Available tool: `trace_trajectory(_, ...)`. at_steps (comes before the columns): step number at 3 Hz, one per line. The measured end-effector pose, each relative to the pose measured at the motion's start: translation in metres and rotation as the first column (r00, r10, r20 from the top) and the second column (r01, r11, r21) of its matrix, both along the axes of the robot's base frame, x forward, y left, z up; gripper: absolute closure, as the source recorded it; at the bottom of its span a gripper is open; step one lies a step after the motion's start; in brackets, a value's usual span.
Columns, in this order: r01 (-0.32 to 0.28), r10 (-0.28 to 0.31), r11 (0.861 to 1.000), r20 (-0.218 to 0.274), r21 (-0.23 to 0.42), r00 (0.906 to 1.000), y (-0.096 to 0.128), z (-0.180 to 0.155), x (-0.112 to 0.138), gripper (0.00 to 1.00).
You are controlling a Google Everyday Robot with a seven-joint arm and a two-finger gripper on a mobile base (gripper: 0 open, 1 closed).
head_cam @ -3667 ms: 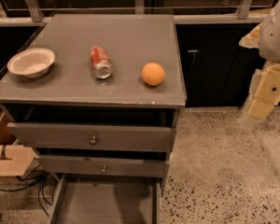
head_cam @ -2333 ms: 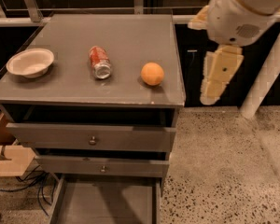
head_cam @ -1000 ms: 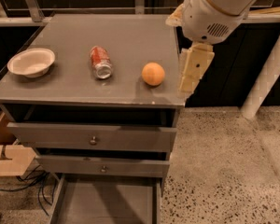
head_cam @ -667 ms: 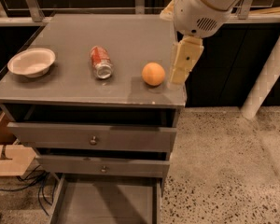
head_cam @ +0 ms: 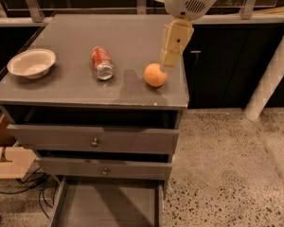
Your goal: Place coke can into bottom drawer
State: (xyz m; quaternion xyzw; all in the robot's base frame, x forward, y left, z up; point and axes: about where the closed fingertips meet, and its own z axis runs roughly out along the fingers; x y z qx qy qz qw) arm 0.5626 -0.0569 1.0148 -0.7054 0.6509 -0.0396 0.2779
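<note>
The coke can (head_cam: 101, 63) lies on its side on the grey cabinet top (head_cam: 75, 41), its silver end toward the front. The bottom drawer (head_cam: 109, 205) is pulled out at the foot of the cabinet, and its tray holds nothing that I can see. My gripper (head_cam: 170, 56) hangs from the white arm above the right part of the cabinet top, just above and to the right of an orange (head_cam: 155, 74). It is well to the right of the can and holds nothing.
A white bowl (head_cam: 32, 63) sits at the left of the cabinet top. Two upper drawers with round knobs (head_cam: 94, 142) stand slightly ajar. A cardboard box (head_cam: 7, 160) and cables lie on the floor at the left. Speckled floor extends to the right.
My arm has swung in from the far right toward the left, and the gripper now hangs over the cabinet's right side near the orange. The can, bowl and orange have not moved.
</note>
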Motion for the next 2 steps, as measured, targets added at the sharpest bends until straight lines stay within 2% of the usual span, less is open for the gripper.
trace_trajectory(2,-0.024,0.024,1.000,0.002,0.004,0.9997,0.0014,-0.0030,0.0074,0.00)
